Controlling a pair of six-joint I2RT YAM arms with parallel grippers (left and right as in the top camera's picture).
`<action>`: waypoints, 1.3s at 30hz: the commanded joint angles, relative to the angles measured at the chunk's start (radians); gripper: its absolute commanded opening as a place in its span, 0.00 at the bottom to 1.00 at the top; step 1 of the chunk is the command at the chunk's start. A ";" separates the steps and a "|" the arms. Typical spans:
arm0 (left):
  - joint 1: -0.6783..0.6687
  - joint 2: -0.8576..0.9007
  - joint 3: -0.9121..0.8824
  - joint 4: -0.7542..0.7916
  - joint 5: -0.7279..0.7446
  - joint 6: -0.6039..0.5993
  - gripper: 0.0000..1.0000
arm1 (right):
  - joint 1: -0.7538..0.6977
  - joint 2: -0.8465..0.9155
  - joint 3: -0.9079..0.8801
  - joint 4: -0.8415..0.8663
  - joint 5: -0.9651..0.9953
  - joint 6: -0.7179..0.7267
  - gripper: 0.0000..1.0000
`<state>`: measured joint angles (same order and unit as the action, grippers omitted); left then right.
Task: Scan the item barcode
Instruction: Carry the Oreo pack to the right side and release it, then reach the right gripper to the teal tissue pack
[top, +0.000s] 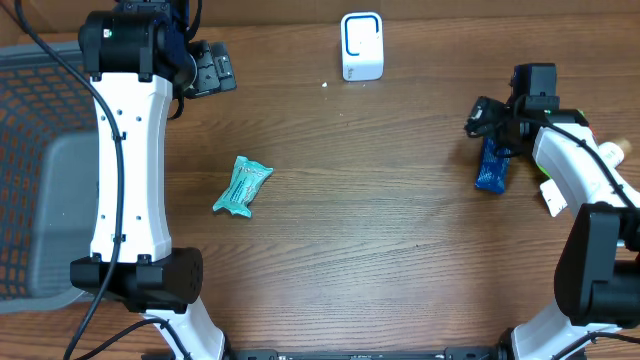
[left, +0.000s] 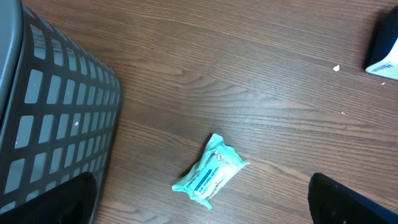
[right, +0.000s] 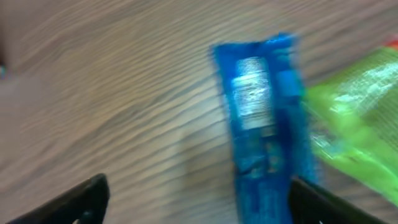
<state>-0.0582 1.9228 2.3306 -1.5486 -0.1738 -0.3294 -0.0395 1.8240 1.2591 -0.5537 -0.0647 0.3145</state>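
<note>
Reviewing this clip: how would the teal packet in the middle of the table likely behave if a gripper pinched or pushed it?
The teal packet looks like a soft, crinkled wrapper with crimped ends, so it would probably deform under a pinch rather than stay stiff. It seems small and likely light. Lying flat on the smooth wooden table, it would probably slide when pushed, not roll or tip.

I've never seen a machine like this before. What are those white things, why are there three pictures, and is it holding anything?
The white things are two robot arms at a wooden table, each ending in two fingers. One picture looks down from above; the other two come from small cameras on each wrist. On the table lie a teal packet, a blue packet with a green packet beside it, and a white scanner. A grey basket stands at the left. The left fingers and the right fingers are open, so nothing is held right now.
</note>
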 joint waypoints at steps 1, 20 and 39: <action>-0.002 0.002 0.000 0.001 -0.013 0.016 1.00 | 0.038 -0.037 0.072 -0.009 -0.264 -0.056 0.98; -0.002 0.002 0.000 0.001 -0.013 0.016 1.00 | 0.571 0.061 0.102 0.261 -0.330 0.293 0.84; -0.002 0.002 0.000 0.002 -0.013 0.016 1.00 | 0.810 0.301 0.102 0.526 -0.224 0.314 0.83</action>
<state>-0.0582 1.9228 2.3306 -1.5482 -0.1738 -0.3294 0.7475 2.1139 1.3430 -0.0437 -0.3248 0.6258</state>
